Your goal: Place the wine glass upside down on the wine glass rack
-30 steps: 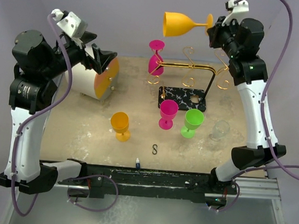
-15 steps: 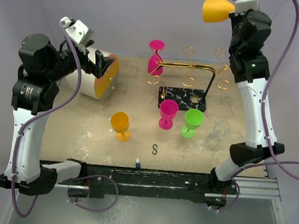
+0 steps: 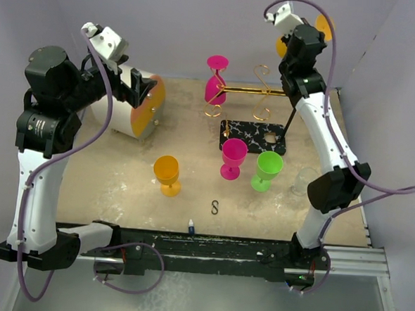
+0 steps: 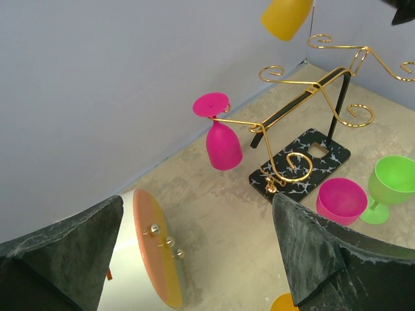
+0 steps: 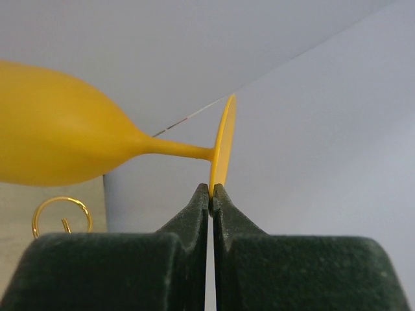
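Closed right gripper [image 5: 211, 188] pinches wine glass [image 5: 58, 146] by its foot rim. It hangs above wine glass rack [image 3: 257, 92] right end, bowl tilted down.

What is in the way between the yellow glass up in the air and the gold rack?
Nothing visible. The right end effector holds the yellow wine glass by its foot above the gold wire rack. Only a pink wine glass hangs there, at the left end; the other hooks are bare.
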`<state>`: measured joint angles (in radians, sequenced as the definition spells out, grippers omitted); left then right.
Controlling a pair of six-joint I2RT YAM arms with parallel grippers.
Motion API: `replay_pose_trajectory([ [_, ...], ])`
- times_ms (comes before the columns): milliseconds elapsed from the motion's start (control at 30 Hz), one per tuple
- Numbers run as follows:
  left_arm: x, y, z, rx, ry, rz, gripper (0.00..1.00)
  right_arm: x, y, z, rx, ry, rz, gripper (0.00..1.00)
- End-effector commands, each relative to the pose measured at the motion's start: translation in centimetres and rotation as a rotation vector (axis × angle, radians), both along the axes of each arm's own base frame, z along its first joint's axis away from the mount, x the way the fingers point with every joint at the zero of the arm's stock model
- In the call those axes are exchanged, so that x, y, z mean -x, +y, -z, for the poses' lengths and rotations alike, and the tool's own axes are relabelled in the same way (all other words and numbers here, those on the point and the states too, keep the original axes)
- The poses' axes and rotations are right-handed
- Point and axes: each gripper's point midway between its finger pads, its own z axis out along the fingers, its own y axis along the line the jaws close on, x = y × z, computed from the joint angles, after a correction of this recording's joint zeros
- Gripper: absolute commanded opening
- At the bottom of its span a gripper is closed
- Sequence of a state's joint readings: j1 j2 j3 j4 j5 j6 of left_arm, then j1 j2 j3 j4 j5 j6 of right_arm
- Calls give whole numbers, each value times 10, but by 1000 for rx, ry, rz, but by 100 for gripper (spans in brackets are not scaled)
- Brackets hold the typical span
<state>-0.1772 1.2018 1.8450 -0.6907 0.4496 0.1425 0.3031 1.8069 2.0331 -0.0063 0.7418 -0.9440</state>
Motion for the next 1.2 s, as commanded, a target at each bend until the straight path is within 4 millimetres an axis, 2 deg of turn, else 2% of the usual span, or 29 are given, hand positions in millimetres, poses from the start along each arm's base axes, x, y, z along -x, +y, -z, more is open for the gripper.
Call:
replay_pose_trajectory([
  [0,8,0,-15,8,-52,17,99,0,2,-13,123,-16,8,0],
  [167,12,1,-17,8,-61,17,99,-12,13,19,222,92,-39,0],
  [400,14,2,-17,7,-63,20,99,-20,30,54,328,219,-157,0],
  [767,16,1,-11,-7,-60,33,99,-18,49,78,371,334,-300,0],
  [1167,17,0,-12,-8,-63,41,99,-1,74,87,415,381,-393,0],
])
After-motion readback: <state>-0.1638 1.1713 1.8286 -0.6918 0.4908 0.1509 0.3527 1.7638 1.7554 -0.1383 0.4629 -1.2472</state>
